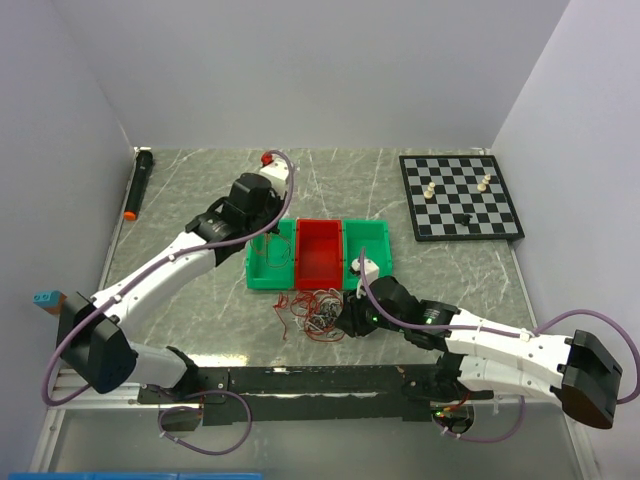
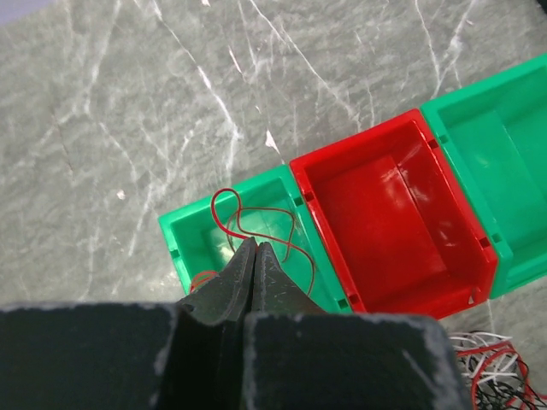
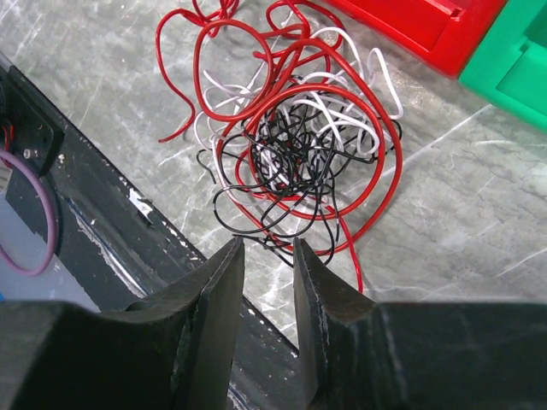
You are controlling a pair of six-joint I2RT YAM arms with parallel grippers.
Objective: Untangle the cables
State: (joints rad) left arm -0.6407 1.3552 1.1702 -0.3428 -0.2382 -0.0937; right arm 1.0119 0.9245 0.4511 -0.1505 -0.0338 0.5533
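you're holding the left gripper (image 2: pixel 256 256) pinched shut on a red cable (image 2: pixel 256 218), dangling it into the green bin (image 2: pixel 184 235) just left of the red bin (image 2: pixel 385 222). looks like you're sorting by colour. the tangle (image 3: pixel 299 145) is lying on the table (image 3: pixel 479 213) just near-side of the red bin. your right gripper (image 3: pixel 267 265) is hovering part-open and gripping nothing at the tangle's right edge, probably lining up the next strand.

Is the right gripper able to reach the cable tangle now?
Probably yes: the right gripper hovers open, close beside the cable tangle, and nothing lies between them.
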